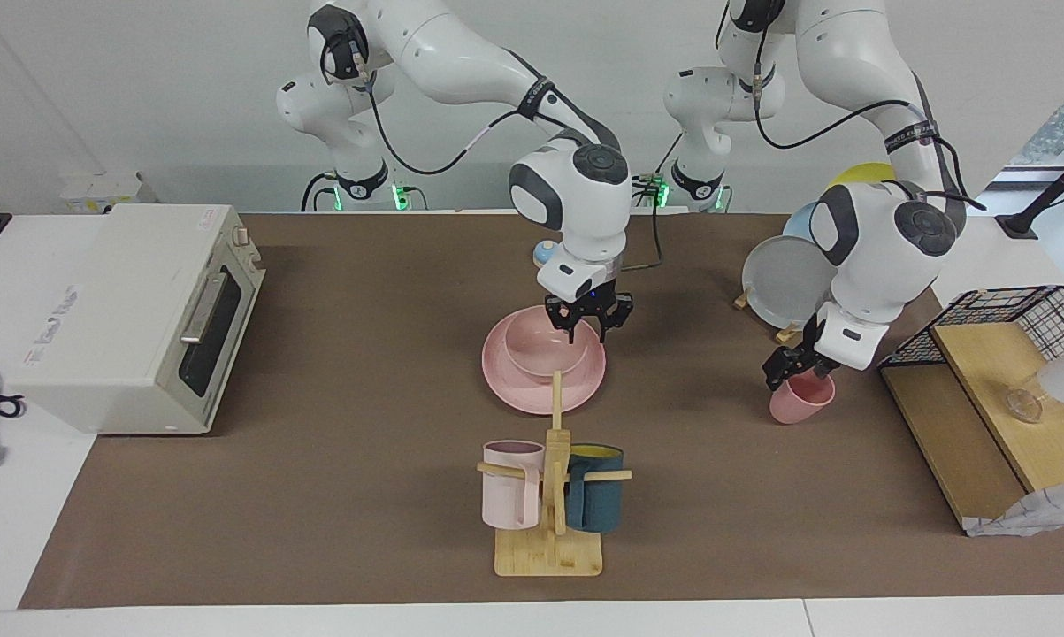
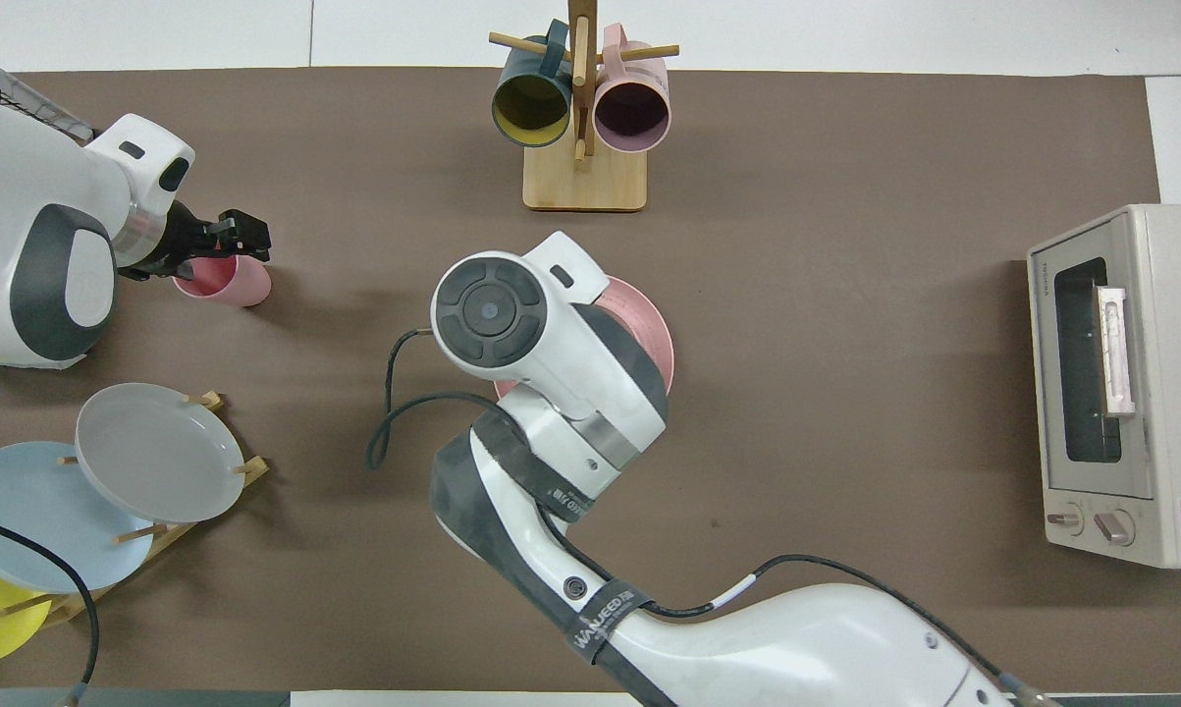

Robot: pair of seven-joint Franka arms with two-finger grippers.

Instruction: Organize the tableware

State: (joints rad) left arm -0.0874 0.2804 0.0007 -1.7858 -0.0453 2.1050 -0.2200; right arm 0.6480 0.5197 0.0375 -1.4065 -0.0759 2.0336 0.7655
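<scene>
Matte pink rounded bowl (image 1: pixel 545 348) sitting on wide flat pink plate (image 1: pixel 518 390) mid-tabletop (image 1: pixel 363 495). Right gripper (image 1: pixel 589 324) spread just above bowl's rim. Small tapered pink cup (image 1: pixel 799 401) upright toward left arm's end; left gripper (image 1: pixel 794 366) spread at cup's rim.

1. Matte pink plate (image 1: pixel 518 389) lying flat at the table's middle.
2. Matching rounded bowl (image 1: pixel 542 347) sitting upright on the plate.
3. Small tapered pink cup (image 1: pixel 799 402) standing upright toward the left arm's end.
</scene>
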